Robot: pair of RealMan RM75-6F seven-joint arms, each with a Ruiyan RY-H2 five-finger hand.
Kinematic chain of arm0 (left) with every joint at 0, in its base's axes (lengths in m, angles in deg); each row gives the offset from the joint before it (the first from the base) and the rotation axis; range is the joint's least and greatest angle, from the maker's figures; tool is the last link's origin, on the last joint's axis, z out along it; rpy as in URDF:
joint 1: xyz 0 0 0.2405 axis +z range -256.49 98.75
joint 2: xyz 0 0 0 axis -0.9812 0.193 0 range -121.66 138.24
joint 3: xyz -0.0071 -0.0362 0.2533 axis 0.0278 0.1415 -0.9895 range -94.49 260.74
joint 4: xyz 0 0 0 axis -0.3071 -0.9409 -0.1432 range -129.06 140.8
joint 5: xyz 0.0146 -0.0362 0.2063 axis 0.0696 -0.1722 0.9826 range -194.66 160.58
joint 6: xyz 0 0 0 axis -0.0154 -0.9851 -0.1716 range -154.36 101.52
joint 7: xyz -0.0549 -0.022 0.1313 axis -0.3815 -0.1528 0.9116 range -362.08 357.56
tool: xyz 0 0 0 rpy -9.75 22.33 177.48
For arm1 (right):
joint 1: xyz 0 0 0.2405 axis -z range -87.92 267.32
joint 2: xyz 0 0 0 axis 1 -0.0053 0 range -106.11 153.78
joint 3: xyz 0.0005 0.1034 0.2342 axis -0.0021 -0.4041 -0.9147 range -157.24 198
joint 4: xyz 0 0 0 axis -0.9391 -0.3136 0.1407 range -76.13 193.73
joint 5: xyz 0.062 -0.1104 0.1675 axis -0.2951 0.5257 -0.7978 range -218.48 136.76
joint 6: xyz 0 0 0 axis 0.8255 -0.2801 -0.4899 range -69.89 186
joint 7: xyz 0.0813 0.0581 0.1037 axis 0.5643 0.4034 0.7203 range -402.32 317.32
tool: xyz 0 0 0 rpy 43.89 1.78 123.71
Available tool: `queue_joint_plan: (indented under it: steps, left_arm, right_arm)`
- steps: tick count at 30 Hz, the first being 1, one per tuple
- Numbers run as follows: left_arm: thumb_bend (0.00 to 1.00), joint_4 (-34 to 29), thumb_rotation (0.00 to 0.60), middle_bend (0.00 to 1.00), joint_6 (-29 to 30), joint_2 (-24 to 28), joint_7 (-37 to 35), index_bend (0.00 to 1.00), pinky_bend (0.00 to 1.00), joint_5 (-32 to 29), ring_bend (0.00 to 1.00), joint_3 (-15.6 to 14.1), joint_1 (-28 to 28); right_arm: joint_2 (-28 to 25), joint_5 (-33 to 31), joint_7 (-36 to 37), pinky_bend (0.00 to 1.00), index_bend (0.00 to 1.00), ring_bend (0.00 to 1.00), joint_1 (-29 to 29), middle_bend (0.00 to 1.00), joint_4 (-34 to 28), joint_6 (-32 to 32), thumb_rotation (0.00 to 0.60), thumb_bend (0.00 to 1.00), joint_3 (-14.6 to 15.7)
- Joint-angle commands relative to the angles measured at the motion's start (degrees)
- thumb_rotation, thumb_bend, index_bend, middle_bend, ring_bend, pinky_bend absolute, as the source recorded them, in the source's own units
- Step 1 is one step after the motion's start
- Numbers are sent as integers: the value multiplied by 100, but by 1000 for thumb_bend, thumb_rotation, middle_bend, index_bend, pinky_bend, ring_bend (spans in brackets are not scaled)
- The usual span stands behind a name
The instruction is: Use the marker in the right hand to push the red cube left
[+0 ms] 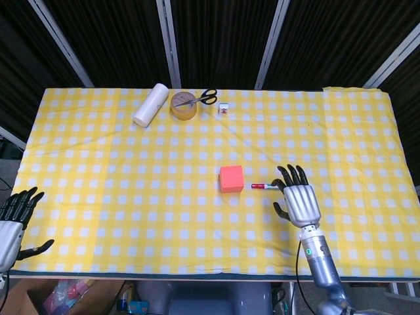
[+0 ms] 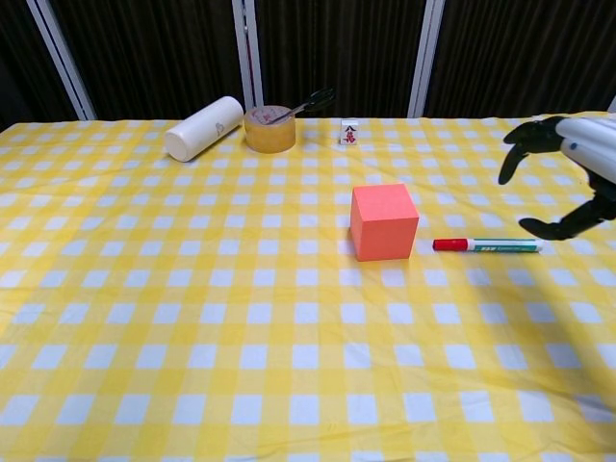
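The cube (image 1: pixel 231 178) sits on the yellow checked cloth (image 1: pixel 131 184). The marker (image 2: pixel 486 245) lies just right of the cube, its red cap toward it, not touching. The right hand (image 1: pixel 300 199) hovers over the marker's far end from the cube, fingers spread, holding nothing. Far left of the cube, the left hand (image 1: pixel 14 220) is spread and empty.

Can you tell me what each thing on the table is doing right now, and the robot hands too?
Red cube: sitting flat on the yellow checked tablecloth, untouched.
Red-capped white marker: lying flat right of the cube, not held.
Right hand: open, above the marker.
Left hand: open, at the table edge.
White roll: lying on its side.
Scissors: resting on the tape roll.
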Motion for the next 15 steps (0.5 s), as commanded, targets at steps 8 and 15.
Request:
queue_joint_plan:
  steps: [8,15]
  left_arm:
    - [0,-37,600,0,-87,41,-15,0,0,-22,0,-35,-24]
    - [0,-76,600,0,-115,50,0,0,0,-53,0,-33,-32]
  right_arm:
    - [579,-1424,-488,0,383,18,-628,140,817,449,600,387,-501]
    - [666,-2104,-686,0,400,18,-871,141,1226,637,600,388,-513]
